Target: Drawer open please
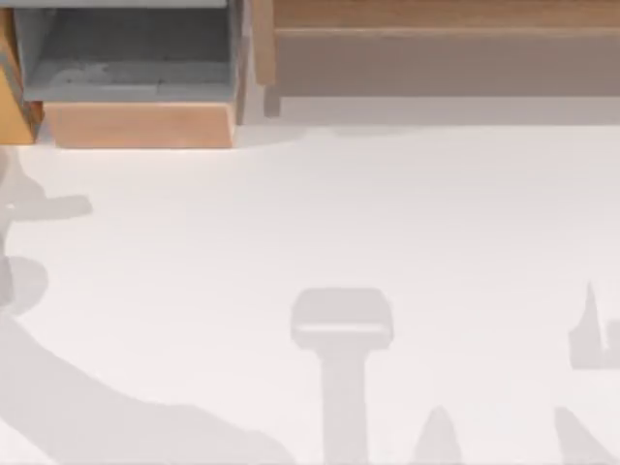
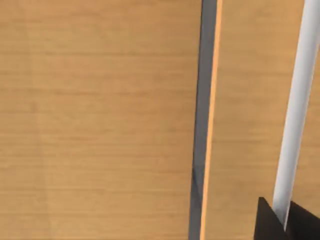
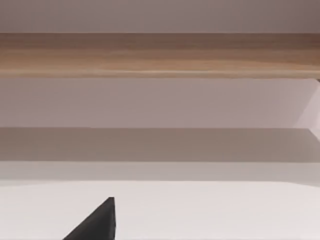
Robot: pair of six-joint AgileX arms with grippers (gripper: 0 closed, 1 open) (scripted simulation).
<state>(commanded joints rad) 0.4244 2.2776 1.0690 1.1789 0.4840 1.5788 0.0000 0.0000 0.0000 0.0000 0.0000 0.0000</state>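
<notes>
At the far left of the top view, a grey open compartment of the cabinet, with a light wooden panel below it, stands at the back of the white table (image 1: 320, 213). The wooden panel (image 1: 140, 124) runs left to right along the table's far edge, and the compartment's opening faces the near side of the table. To the right of it, a long wooden board (image 1: 446, 15) lines the back of the table.

The left wrist view sits close against wood-grain cabinet fronts (image 2: 100, 120), split by a narrow dark gap (image 2: 202, 120). Beside that gap runs a slim white bar handle (image 2: 296, 115), which the top view does not reveal. The dark fingers (image 2: 267, 222) of the left gripper (image 2: 285, 225) sit on either side of the bar's end, clamped on the handle.

The right wrist view looks across bare table at the wooden board (image 3: 160, 55), with one dark tip of the right gripper's fingers (image 3: 100, 222) at the edge; whether they are open or closed I cannot tell.
</notes>
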